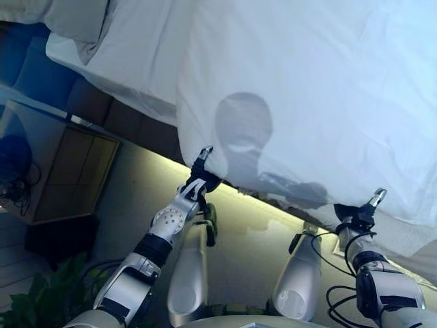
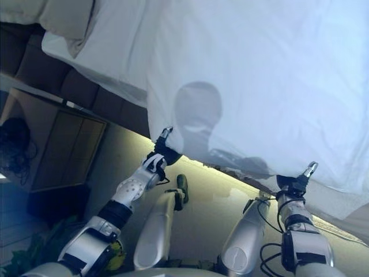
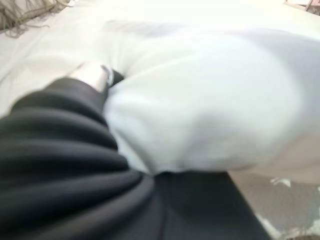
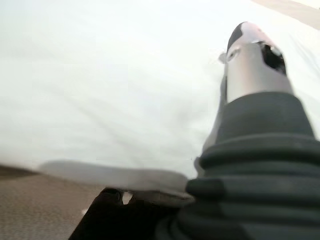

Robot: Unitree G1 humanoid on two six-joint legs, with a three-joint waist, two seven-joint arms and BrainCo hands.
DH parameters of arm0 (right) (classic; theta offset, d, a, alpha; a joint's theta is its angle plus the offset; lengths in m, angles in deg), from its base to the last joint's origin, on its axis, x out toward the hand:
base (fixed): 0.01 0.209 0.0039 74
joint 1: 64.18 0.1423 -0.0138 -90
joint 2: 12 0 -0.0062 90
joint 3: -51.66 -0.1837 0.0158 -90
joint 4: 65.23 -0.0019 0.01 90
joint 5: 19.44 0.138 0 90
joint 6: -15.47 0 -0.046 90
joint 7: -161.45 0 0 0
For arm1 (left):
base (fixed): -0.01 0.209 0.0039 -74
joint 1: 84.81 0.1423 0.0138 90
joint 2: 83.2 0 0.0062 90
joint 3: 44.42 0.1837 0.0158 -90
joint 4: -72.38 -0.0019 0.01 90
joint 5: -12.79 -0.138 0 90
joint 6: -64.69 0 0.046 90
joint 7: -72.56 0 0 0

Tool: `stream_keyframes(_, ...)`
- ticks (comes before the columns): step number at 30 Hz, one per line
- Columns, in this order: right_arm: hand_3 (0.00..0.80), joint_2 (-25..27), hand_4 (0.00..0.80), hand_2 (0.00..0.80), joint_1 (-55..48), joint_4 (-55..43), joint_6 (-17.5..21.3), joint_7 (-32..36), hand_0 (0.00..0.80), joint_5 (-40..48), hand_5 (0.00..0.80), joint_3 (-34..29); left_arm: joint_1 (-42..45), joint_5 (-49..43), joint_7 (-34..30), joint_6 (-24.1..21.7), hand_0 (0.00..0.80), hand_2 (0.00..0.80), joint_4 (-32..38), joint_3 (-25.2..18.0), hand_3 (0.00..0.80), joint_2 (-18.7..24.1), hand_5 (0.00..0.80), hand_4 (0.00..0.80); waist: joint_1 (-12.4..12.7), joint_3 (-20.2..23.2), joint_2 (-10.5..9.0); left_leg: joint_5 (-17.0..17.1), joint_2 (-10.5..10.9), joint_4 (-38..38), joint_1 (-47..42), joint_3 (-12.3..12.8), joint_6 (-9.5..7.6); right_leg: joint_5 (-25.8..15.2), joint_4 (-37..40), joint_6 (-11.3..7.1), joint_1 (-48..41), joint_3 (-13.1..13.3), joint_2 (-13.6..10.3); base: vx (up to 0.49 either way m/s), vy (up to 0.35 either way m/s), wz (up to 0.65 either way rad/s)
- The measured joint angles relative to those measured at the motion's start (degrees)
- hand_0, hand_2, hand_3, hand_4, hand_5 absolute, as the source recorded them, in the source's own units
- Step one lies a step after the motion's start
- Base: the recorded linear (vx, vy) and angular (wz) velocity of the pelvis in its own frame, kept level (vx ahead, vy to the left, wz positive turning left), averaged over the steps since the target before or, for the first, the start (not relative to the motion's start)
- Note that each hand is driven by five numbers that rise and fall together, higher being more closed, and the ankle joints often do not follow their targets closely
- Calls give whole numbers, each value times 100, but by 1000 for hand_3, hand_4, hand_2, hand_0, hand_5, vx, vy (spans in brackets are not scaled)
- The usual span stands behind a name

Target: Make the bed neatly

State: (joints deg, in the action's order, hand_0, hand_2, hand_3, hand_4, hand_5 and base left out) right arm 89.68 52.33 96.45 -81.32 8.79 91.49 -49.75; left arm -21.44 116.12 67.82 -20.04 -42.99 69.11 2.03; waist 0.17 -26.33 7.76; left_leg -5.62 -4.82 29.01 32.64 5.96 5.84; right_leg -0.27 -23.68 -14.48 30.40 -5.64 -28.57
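The left hand grips the near hanging edge of the white sheet (image 1: 293, 82) draped over the bed, at its corner, and the right hand (image 1: 365, 208) is closing on it farther along, probably to pull it taut; finger positions are hidden by cloth.

This is a bedroom, of a home or a hotel — the pictures do not settle which. A bed takes up most of the head views, spread with a white sheet (image 1: 307, 82) whose edge hangs over the side. A white pillow (image 1: 78, 20) lies at the head end, and behind it stands a dark padded headboard (image 1: 48, 75) built of square panels. Beside the bed stands a wooden bedside cabinet (image 1: 65, 171). The floor (image 1: 252, 232) is brownish-beige and speckled, and green houseplant leaves (image 1: 41, 301) show near the cabinet — domestic furnishing throughout.
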Motion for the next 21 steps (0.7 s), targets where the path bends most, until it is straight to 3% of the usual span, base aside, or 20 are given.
stream_keyframes(1,800,60,800,800,45,27,-12,14,800,-1,800,0,31,2,-6,-3,800,800,52,-3,800,9,800,800,-35,-10,21,11,11,-18,0,1,-1,-1,4,-1,2,-4,-9,-28,11,3)
stream_keyframes(8,800,332,800,800,164,47,-109,146,800,-36,800,-142,87,125,-25,16,800,800,157,3,800,11,800,800,-68,-50,104,22,20,-54,-34,5,5,-5,31,-6,-27,-44,-20,1,-4,0)
stream_keyframes(14,800,473,800,800,158,46,-249,356,800,-757,800,-163,71,123,-32,11,800,800,150,-3,800,10,800,800,-63,-53,100,136,10,-234,-105,-94,46,-3,33,-4,-132,-202,-2,-13,-58,6)
stream_keyframes(21,800,332,800,800,153,7,-406,741,800,-498,800,-147,60,-425,-88,-255,800,800,36,-55,800,12,800,800,-67,-59,92,297,-102,-407,-113,-215,123,-14,75,4,-182,-357,133,8,77,4)
